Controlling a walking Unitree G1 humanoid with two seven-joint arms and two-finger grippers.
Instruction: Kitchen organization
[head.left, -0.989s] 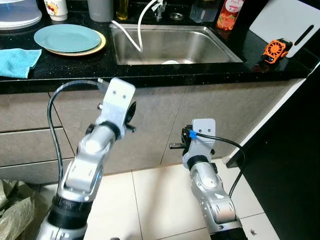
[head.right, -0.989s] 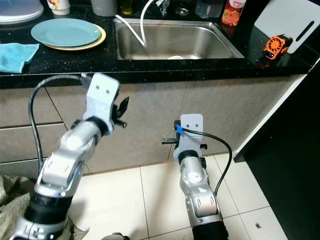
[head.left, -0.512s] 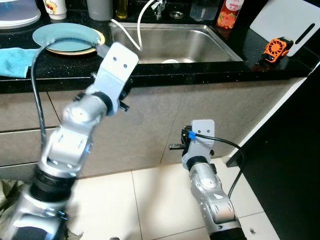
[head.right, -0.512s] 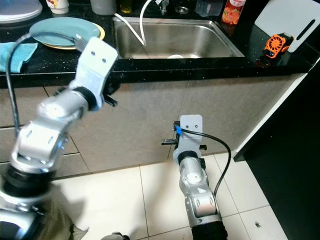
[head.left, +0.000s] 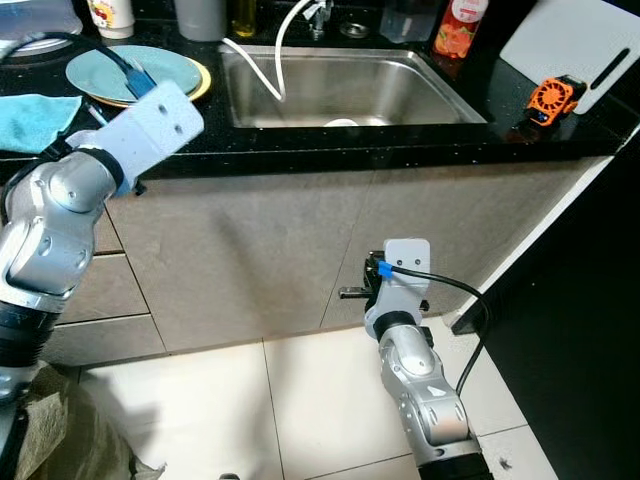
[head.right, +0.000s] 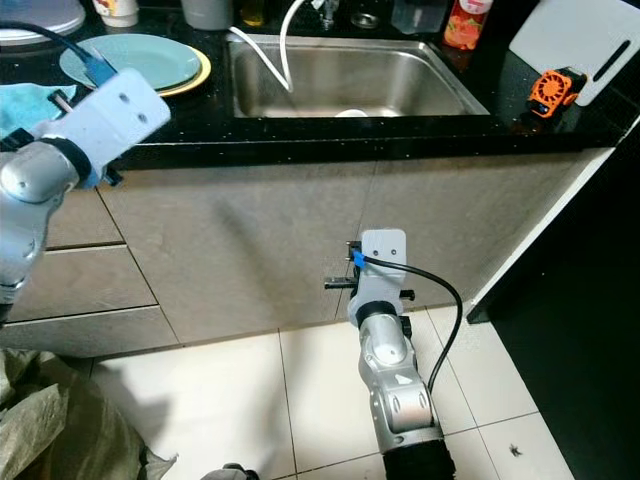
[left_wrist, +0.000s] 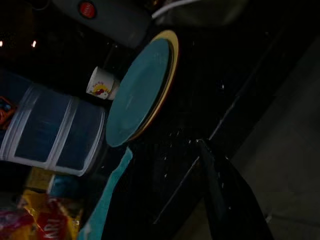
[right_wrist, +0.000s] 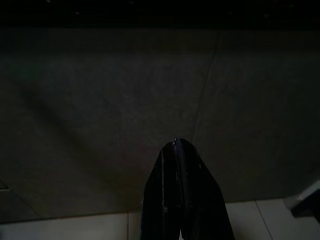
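A teal plate (head.left: 140, 72) lies on a yellow plate (head.left: 203, 82) on the black counter (head.left: 300, 150), left of the steel sink (head.left: 350, 90). My left arm (head.left: 60, 200) is raised to the counter's front edge just below the plates, beside a blue cloth (head.left: 35, 108). In the left wrist view, my left gripper (left_wrist: 204, 146) is shut and empty over the counter edge, pointing toward the teal plate (left_wrist: 137, 92). My right arm (head.left: 405, 300) hangs low before the cabinet front. My right gripper (right_wrist: 175, 145) is shut on nothing.
A white mug (head.left: 110, 15), a grey cup (head.left: 200, 18) and a stacked white container (left_wrist: 50, 132) stand behind the plates. A red bottle (head.left: 460, 25), an orange gadget (head.left: 550, 98) and a white cutting board (head.left: 580, 40) are right of the sink. A white hose (head.left: 270, 60) dangles into the sink.
My left arm has swung up and to the left, from in front of the cabinet to the counter edge by the plates. The right arm has stayed still.
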